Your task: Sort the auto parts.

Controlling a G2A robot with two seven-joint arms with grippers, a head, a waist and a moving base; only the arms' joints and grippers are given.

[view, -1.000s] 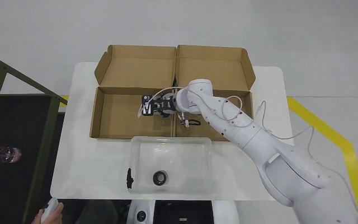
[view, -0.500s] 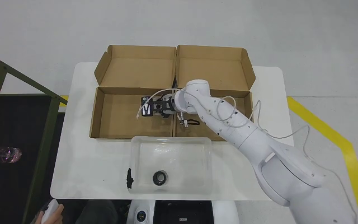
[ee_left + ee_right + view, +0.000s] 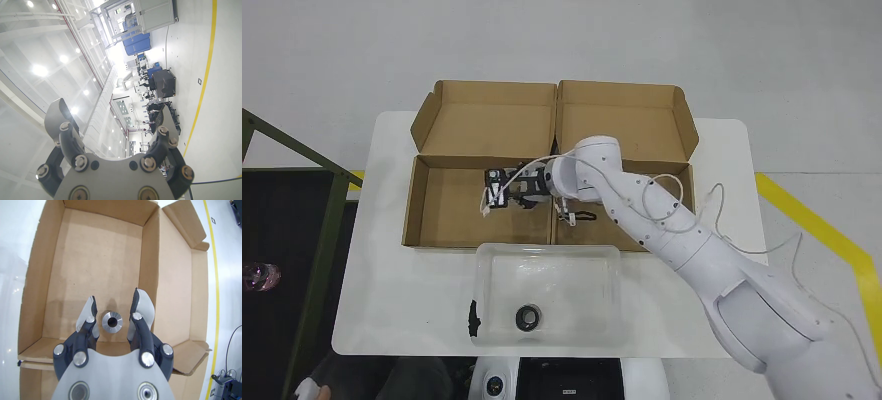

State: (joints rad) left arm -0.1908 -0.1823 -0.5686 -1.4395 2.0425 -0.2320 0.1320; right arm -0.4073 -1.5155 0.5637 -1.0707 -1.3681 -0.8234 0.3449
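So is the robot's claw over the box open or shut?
Open. The right gripper has its fingers apart, a gap each side of the metal sleeve on the cardboard box floor.

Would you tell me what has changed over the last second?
The open right pincer shifted slightly leftward over the cardboard box, above the metal sleeve on its floor. Its fingers opened wider. The black ring in the clear bin stayed put.

Right claw (image 3: 114,294) over metal bushing (image 3: 112,322); box wall (image 3: 148,256) close beside; room ahead.
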